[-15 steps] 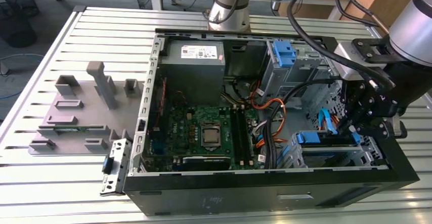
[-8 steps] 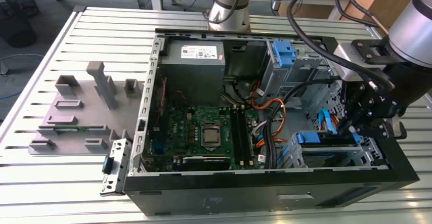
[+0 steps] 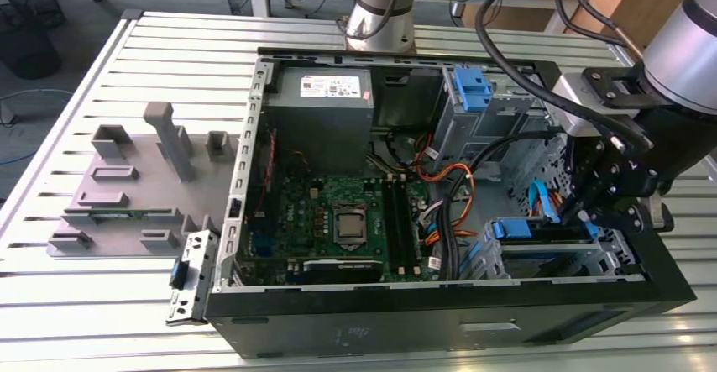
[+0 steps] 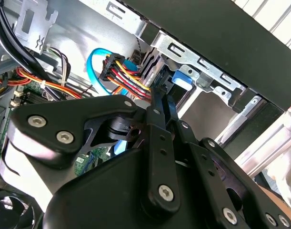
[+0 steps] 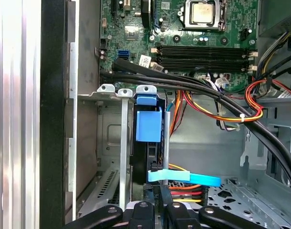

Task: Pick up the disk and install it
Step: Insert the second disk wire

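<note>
While seated on edge in its bay, disk (image 5: pixel 147 126) just ahead of tool (image 5: pixel 157 214), finger state unclear.

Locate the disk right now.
The disk sits in the drive cage at the computer case's corner on the exterior view's right, under the tool and next to the blue cable.
</note>
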Robot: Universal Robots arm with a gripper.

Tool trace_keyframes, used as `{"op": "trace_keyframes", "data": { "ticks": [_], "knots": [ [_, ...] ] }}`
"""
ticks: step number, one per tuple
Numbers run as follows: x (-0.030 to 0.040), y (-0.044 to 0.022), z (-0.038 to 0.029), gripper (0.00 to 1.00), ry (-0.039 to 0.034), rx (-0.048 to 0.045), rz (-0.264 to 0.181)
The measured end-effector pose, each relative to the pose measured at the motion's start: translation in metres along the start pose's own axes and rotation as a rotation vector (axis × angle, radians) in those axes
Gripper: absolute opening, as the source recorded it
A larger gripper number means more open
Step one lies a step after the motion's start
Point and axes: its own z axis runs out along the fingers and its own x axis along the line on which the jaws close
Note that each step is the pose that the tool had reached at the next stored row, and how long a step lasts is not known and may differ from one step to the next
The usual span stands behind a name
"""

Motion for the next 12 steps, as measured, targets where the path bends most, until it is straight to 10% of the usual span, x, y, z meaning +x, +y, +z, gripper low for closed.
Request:
{"op": "trace_keyframes", "data": {
  "ticks": [12],
  "knots": [
    [0.0,0.0002,0.0025,0.17,0.0002,-0.0001,0.0]
  ]
}}
